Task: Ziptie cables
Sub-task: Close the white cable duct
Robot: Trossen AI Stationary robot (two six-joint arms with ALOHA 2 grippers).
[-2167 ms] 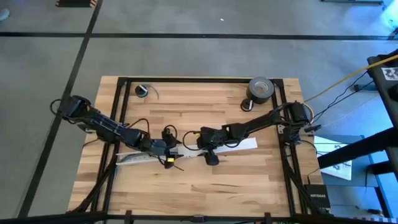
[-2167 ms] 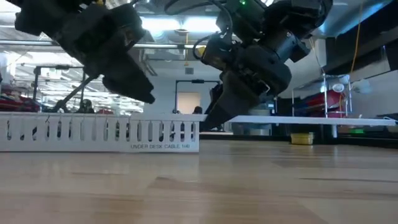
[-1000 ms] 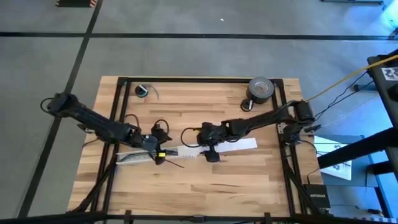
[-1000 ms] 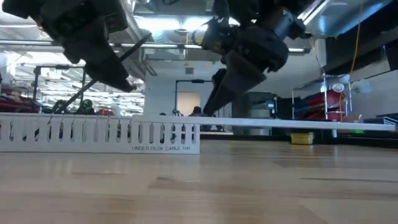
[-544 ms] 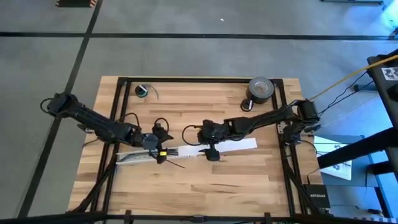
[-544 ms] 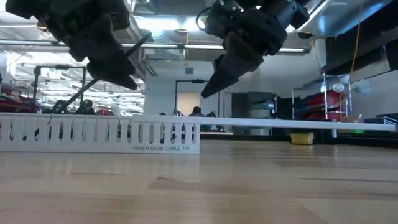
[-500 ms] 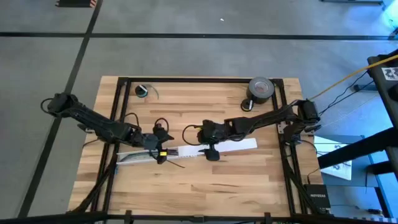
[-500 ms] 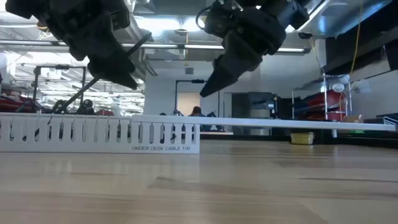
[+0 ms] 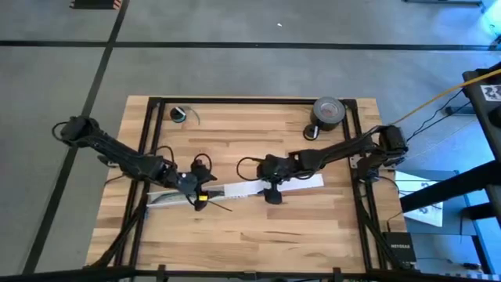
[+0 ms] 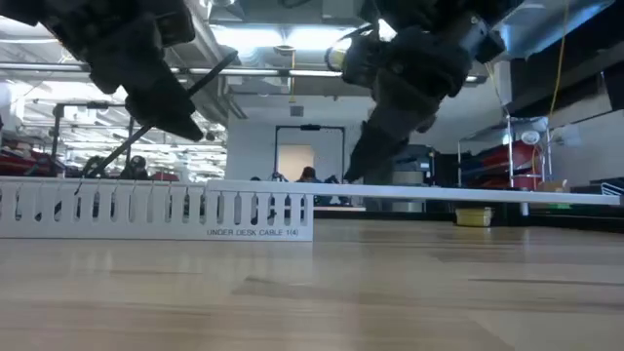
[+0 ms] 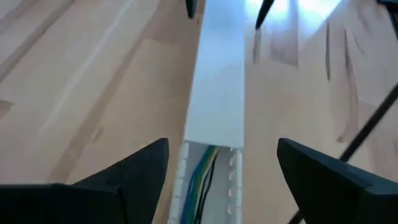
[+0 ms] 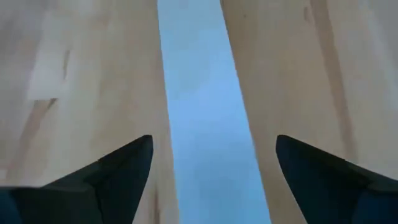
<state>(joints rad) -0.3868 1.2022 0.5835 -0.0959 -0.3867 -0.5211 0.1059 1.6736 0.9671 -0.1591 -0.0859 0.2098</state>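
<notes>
Landmark: the white slotted cable duct (image 9: 192, 195), lying lengthwise across the middle of the wooden table (image 9: 250, 235); a flat white cover (image 9: 290, 183) closes only its right end and continues toward the right arm's side.

Left gripper (image 11: 221, 163): hovers above the duct's uncovered end, fingers spread wide to either side of the duct, grasping nothing.

Right gripper (image 12: 211, 163): hangs over the cover farther along the duct, fingers parted on both sides of the white strip, released and empty; in the low view (image 10: 353, 168) its tips point down near the cover's top.

Cables (image 11: 202, 180): lie inside the duct's open end, greenish wires with a dark one beside them, running in under the edge of the cover.

Ziptie (image 9: 218, 206): a thin black strip sticking up out of the duct's open part into the air, slanting away from it; it is apart from both grippers.

Grey tape roll (image 9: 328, 113): stands at the far corner of the table, well away from the duct.
</notes>
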